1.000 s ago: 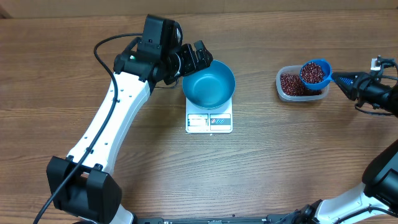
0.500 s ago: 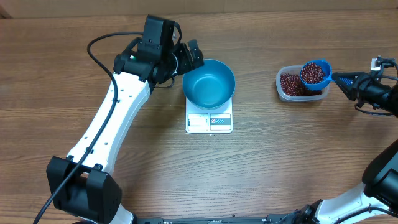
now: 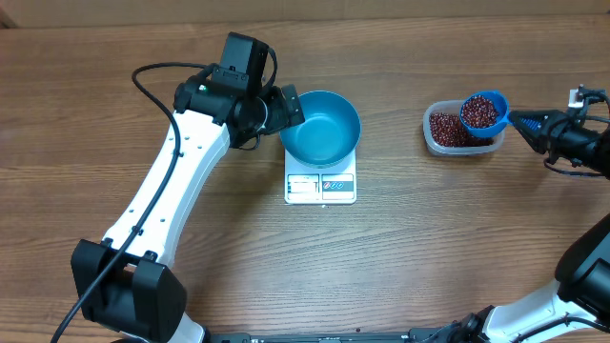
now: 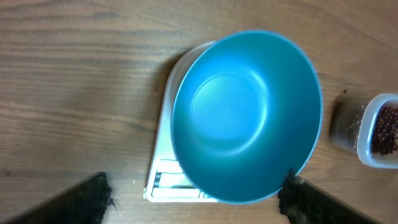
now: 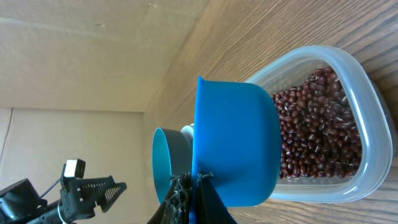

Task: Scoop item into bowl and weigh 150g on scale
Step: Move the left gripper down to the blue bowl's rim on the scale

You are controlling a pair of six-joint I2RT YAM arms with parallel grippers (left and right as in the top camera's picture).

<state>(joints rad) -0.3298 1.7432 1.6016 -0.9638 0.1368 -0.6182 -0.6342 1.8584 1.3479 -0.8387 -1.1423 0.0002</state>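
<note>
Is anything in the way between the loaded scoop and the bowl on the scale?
Nothing visible: only bare table lies between scoop and bowl. The left gripper sits at the bowl's far rim, off that path.

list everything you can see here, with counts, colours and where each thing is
bowl: one, blue, empty, sitting on the scale
scale: one, white, middle of the table, display edge toward the robot
tub: one, clear plastic, on the table to the right of the scale
beans: many, dark red-brown, most in the tub, the rest filling the scoop
scoop: one, blue, held above the tub by its handle
table: one, brown wood, under everything
left gripper: one, black, open, beside the bowl's left rim
right gripper: one, black, shut on the scoop's handle, at the right edge
arms: two, white and black, left arm and right arm
</note>
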